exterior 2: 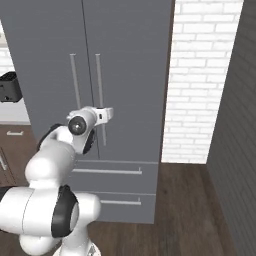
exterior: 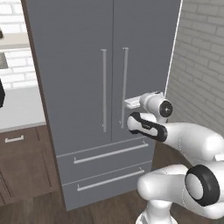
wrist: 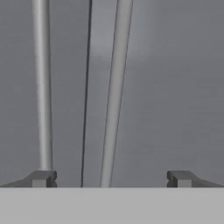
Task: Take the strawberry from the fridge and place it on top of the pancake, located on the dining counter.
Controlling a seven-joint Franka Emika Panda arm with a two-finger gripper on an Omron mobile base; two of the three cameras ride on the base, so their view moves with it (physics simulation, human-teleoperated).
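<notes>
Before the closed fridge (exterior: 83, 87), the tool (wrist: 111, 178), jaws apart, faces its right handle (wrist: 114, 96).

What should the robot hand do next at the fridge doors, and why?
Probably ease forward until the right door's handle sits between the fingers, then close. The fridge is shut, so the strawberry can't be reached. The gripper is open, close in front of the doors, and in the hand view that handle already rises between its fingertips.

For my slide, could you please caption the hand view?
Open claw faces the closed fridge, straddling its right door handle.
</notes>
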